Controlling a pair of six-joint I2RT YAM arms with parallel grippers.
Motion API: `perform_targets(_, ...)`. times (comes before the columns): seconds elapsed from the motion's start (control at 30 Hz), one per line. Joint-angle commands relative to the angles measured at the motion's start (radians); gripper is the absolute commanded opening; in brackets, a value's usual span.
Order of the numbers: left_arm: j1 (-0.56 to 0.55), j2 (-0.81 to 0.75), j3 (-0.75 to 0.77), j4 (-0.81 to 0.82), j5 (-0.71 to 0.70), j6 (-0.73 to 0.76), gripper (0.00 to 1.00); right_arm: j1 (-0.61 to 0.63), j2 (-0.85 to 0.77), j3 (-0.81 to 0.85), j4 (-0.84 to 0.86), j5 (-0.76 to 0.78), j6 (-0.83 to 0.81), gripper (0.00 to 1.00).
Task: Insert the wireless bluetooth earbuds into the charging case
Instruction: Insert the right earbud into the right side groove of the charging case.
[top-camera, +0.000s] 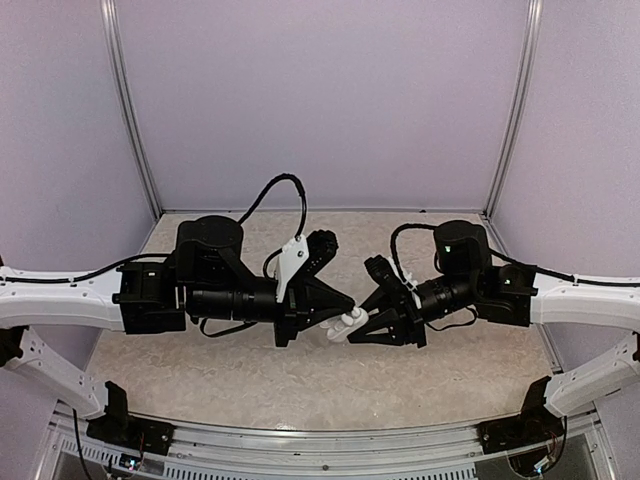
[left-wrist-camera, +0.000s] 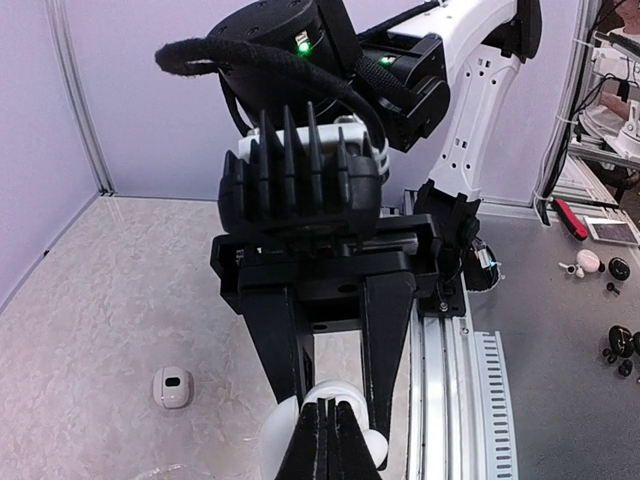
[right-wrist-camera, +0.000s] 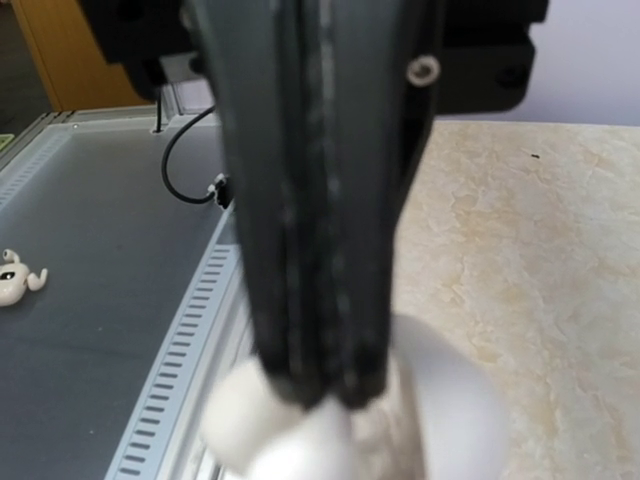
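Left pincer (left-wrist-camera: 325, 415), fingers pressed together, meets the right pincer (top-camera: 368, 320) in mid-air above the tabletop (top-camera: 300, 385). The right one has its fingers set apart on either side of a white rounded object (right-wrist-camera: 445, 400) and grips it. We cannot tell whether the left one nips a thin part of that object or only touches it, and the close views are too blurred for us to say what the object is. Out from the arms, the charging case (left-wrist-camera: 172, 387) lies alone on the pale marbled tabletop, well apart from both pincers and towards the far side. We see a small, rounded white shell with one dark oval spot on its upper face, and it appears closed. We judge it light, stiff and smooth, so likely to skid or pop out of a hard squeeze, with a hinge that would not take twisting. The safest hold looks to be across its two opposite flanks, low on the bottom half, which leaves the lid free to swing. We cannot pick out the earbuds on the tabletop. A stemmed white piece (right-wrist-camera: 15, 280) on the grey bench beyond the rail may be one, but we cannot be sure.
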Motion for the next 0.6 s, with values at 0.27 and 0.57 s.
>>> perform_targets(0.27, -0.02, 0.006, 0.019, -0.008, -0.027, 0.048, 0.0, 0.014, -0.008, 0.031, 0.011, -0.01, 0.019, 0.0)
perform_targets(0.57, -0.074, 0.017, 0.064, -0.108, -0.158, 0.136, 0.0, 0.014, 0.01, 0.039, -0.001, -0.004, 0.066, 0.0)
